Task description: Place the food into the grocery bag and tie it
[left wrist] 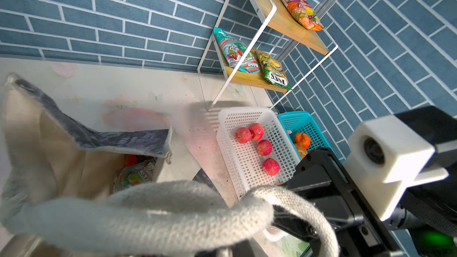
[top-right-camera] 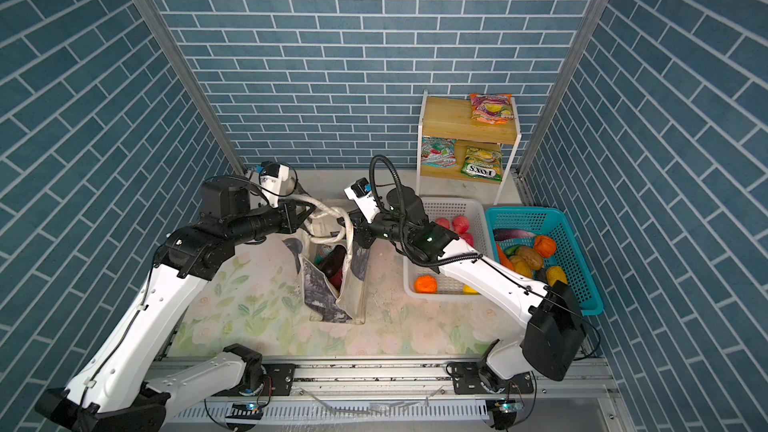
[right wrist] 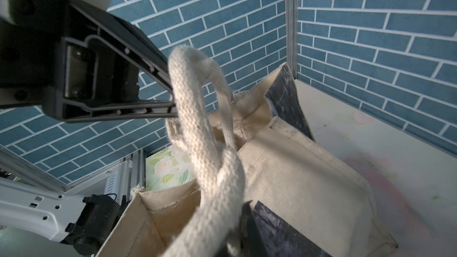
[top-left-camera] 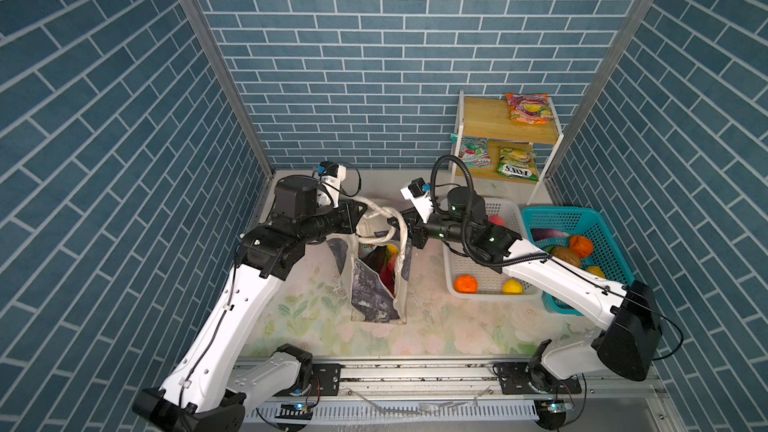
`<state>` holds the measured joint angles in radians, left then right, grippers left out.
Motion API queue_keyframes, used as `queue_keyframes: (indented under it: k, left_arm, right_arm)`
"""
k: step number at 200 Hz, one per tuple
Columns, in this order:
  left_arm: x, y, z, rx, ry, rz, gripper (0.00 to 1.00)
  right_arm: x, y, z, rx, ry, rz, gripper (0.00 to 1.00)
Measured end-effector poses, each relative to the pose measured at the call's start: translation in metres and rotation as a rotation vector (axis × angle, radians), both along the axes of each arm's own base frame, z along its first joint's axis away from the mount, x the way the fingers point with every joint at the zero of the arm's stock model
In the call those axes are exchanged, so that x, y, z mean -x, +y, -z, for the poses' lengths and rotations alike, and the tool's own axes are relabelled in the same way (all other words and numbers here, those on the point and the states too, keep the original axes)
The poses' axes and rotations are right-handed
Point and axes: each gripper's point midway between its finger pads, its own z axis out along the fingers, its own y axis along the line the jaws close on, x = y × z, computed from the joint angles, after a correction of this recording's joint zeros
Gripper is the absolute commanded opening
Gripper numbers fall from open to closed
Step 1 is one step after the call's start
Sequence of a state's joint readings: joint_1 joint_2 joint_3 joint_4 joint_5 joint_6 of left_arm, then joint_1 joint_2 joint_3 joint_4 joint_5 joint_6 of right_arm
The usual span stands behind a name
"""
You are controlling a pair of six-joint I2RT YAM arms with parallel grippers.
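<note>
Top views, bag: the grocery bag (top-left-camera: 374, 284) stands mid-worktop (top-left-camera: 291, 317) with its mouth gaping. Dark and red food (top-left-camera: 384, 272) shows inside.
Top views, grippers: the left gripper (top-left-camera: 360, 214) reaches in from 9 o'clock of the bag mouth and the right gripper (top-left-camera: 395, 224) from 3 o'clock. They meet over the bag's far end, at its 12 o'clock, each closed on one of the strap handles (top-left-camera: 384, 214).
Top views, leftovers: the white basket (top-left-camera: 450, 268) at the bag's 3 o'clock holds an orange (top-left-camera: 465, 284) and a yellow fruit. Beyond it sits the teal basket (top-left-camera: 611, 238), and the shelf (top-left-camera: 486, 118) at 1 o'clock carries three snack packets (top-left-camera: 527, 108).
Left wrist view: a strap arcs close across the lens, and this gripper's own jaws are hidden. A packet lies in the bag, and four red apples (left wrist: 264, 147) sit in the white basket.
Right wrist view: the jaws are pinched together on a strap that loops round the other one. It is a crossing, slack — not yet a drawn knot.
Progress: some food is bagged and much lies outside. Tying looks begun — the straps are wound once, and what is left is pulling tight.
</note>
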<state>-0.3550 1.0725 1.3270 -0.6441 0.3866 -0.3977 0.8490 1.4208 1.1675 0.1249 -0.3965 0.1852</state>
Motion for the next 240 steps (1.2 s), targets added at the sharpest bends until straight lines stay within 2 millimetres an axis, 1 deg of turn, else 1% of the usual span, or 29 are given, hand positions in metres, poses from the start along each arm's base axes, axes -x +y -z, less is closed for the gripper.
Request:
queue_keyframes:
  k: [15,40,71,98,121,150,199,214,240]
  left_arm:
    - [0.002,0.008,0.001,-0.007,-0.001,-0.015,0.00]
    - [0.007,0.025,0.011,-0.017,0.019,-0.055,0.00]
    - [0.009,0.044,0.022,-0.028,0.034,-0.105,0.00]
    - [0.009,0.064,0.031,-0.048,0.049,-0.182,0.00]
    - [0.008,0.084,0.034,-0.083,0.039,-0.266,0.00]
    - [0.008,0.096,0.039,-0.121,0.031,-0.323,0.00]
    - [0.005,0.121,0.062,-0.177,0.052,-0.428,0.00]
    - [0.001,0.128,0.067,-0.177,0.056,-0.450,0.00]
    - [-0.007,0.141,0.075,-0.176,0.064,-0.488,0.00]
  right_arm:
    - [0.000,-0.007,0.002,-0.021,-0.011,0.030,0.00]
    - [0.000,-0.014,0.003,-0.062,-0.022,0.065,0.00]
    - [-0.002,-0.024,0.008,-0.097,-0.040,0.116,0.00]
    - [-0.005,-0.040,0.013,-0.118,-0.049,0.188,0.00]
    - [-0.012,-0.056,0.009,-0.141,-0.069,0.270,0.00]
    - [-0.013,-0.070,0.007,-0.165,-0.093,0.326,0.00]
    - [-0.018,-0.093,0.023,-0.156,-0.102,0.435,0.00]
    - [-0.020,-0.101,0.026,-0.143,-0.100,0.466,0.00]
    - [-0.021,-0.117,0.024,-0.113,-0.111,0.514,0.00]
